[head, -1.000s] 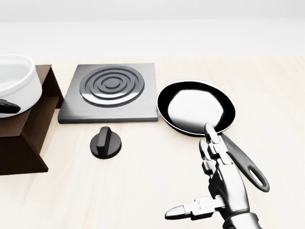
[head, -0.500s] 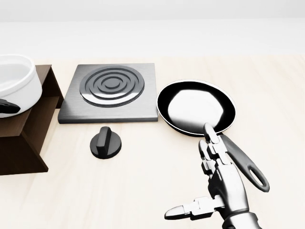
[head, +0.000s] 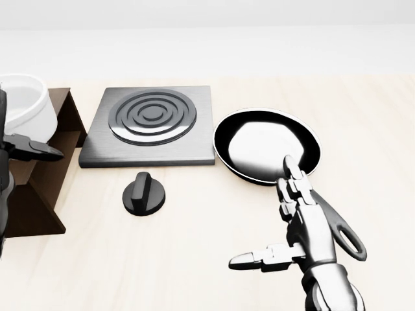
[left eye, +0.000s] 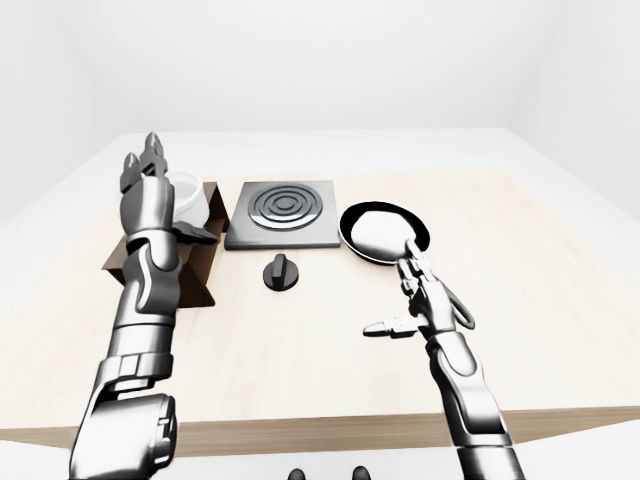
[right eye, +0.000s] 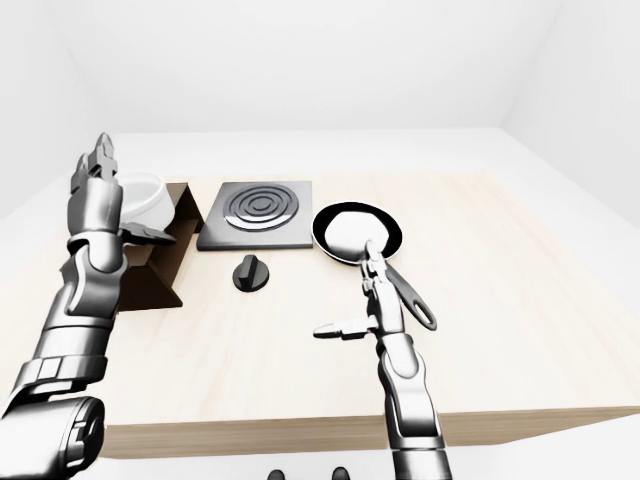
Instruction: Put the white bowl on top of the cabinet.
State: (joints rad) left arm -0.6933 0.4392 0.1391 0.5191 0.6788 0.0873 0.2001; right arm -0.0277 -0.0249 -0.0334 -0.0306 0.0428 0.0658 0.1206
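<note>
The white bowl (right eye: 146,197) rests on top of the dark brown cabinet (right eye: 160,277) at the left of the table. My left hand (right eye: 118,205) stands upright just in front of the bowl, open, with fingers pointing up and the thumb (head: 40,153) stretched out below the bowl's side. It does not grip the bowl. In the head view my left arm hides the bowl's left part. My right hand (head: 267,217) hovers open and empty over the pan handle at the lower right.
A square hob plate (head: 150,124) with rings lies right of the cabinet, with a black knob (head: 143,193) below it. A black frying pan (head: 266,144) sits to the right, its handle (head: 342,232) under my right hand. The table's near edge (left eye: 320,430) shows in the eye views.
My left hand has moved right and now shows at the head view's left edge, thumb further right. My right hand has shifted slightly right. The bowl stays put.
</note>
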